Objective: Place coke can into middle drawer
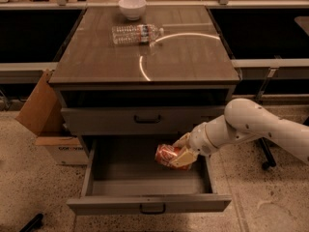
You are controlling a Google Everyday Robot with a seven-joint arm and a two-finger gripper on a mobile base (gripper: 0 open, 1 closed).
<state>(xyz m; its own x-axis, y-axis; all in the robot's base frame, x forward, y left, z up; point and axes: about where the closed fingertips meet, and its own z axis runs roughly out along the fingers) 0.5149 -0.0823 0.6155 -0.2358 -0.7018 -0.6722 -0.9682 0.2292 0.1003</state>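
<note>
The red coke can (166, 155) lies tilted on its side in my gripper (177, 154), which is shut on it. My white arm reaches in from the right. The can hangs inside the open middle drawer (149, 203), over the right part of its grey tray, near the back. I cannot tell whether the can touches the tray floor. The drawer is pulled fully out, its dark bar handle at the front.
The upper grey drawer (145, 120) is shut. On the cabinet top (145, 57) lie a clear water bottle (136, 34) and a white bowl (132, 7). A cardboard box (48, 124) stands at the left. A chair base (266, 158) is at the right.
</note>
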